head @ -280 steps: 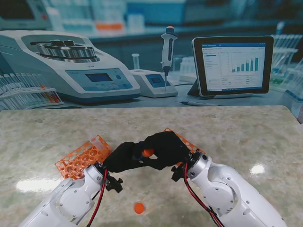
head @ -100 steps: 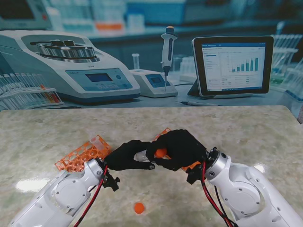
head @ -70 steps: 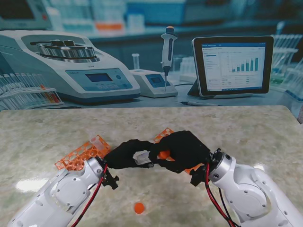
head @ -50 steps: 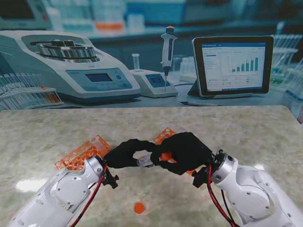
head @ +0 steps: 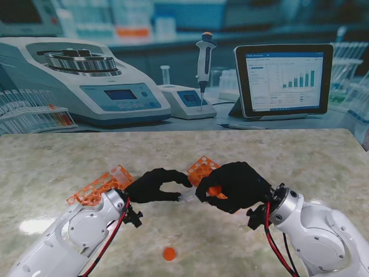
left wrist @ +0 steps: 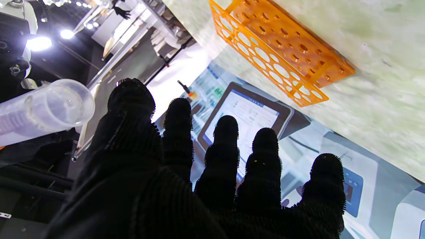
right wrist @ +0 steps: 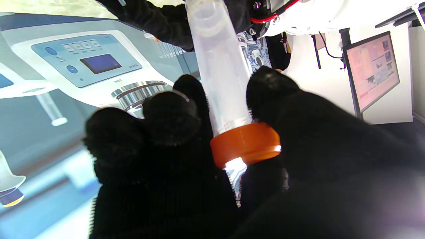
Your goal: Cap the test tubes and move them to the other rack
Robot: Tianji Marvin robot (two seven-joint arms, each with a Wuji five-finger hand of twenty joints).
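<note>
My right hand is shut on a clear test tube with an orange cap on its end. The right wrist view shows the tube pinched between thumb and fingers just past the cap. My left hand is beside the tube's free end, fingers spread and holding nothing. In the left wrist view the tube's end lies beside the fingers. One orange rack lies by my left arm. Another rack lies behind the hands, also seen as the rack from the left wrist.
A loose orange cap lies on the marble table nearer to me, between the arms. A centrifuge, pipette and tablet appear along the far edge.
The hands have drawn apart. My right hand moved right with the capped tube, and my left hand let go of it and opened.
</note>
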